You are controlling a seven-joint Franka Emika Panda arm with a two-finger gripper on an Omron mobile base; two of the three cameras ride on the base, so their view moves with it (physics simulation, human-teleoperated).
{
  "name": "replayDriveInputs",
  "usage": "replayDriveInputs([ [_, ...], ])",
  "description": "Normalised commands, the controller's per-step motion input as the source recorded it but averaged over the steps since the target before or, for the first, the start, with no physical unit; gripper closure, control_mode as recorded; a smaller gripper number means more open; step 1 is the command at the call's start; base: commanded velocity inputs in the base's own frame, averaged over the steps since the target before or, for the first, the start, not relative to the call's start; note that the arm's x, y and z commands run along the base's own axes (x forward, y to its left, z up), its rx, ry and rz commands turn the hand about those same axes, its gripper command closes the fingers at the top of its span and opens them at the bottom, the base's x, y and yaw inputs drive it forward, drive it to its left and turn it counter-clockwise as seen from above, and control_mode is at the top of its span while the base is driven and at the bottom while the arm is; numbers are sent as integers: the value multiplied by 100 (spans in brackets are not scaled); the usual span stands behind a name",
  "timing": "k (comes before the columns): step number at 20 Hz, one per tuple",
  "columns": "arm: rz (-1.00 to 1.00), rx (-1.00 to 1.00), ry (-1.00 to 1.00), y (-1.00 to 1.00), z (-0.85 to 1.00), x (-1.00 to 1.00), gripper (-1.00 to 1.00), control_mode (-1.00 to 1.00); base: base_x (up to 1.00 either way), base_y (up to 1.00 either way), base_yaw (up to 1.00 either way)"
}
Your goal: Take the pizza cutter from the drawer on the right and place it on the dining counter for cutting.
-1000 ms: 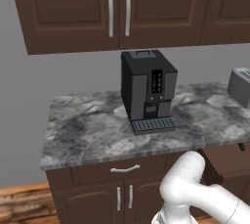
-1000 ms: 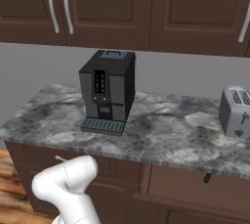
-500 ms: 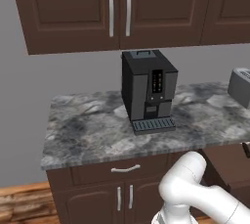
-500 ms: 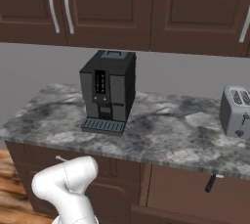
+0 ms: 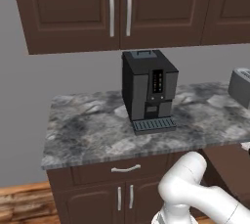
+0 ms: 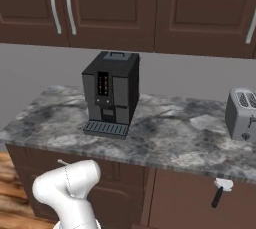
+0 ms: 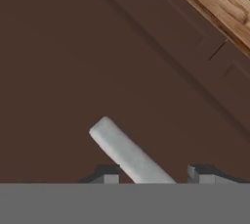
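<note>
A black coffee machine (image 5: 148, 90) stands upright on the grey marbled wall counter (image 5: 88, 130), its drip tray toward the front edge, and a silver toaster (image 6: 242, 114) sits on the same counter well apart to its right. Dark brown upper cabinets (image 5: 73, 8) with slim silver handles (image 5: 111, 7) hang above, against a grey wall (image 5: 58, 74). Below the counter are dark brown drawer fronts and doors, one drawer bearing a curved silver handle (image 5: 125, 169), and a wood floor (image 5: 19, 203) shows at the lower left.
</note>
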Motion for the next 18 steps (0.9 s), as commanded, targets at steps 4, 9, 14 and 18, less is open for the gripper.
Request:
replayDriveInputs([
  [4, 0, 4, 0, -39, -13, -74, 100, -100, 0, 0, 0],
  [9, 0, 4, -1, -34, -14, -65, 100, -100, 0, 0, 0],
  [14, 0, 2, -1, -27, -10, -54, 100, -100, 0, 0, 0],
  [18, 0, 1, 0, -19, -4, -38, 100, -100, 0, 0, 0],
])
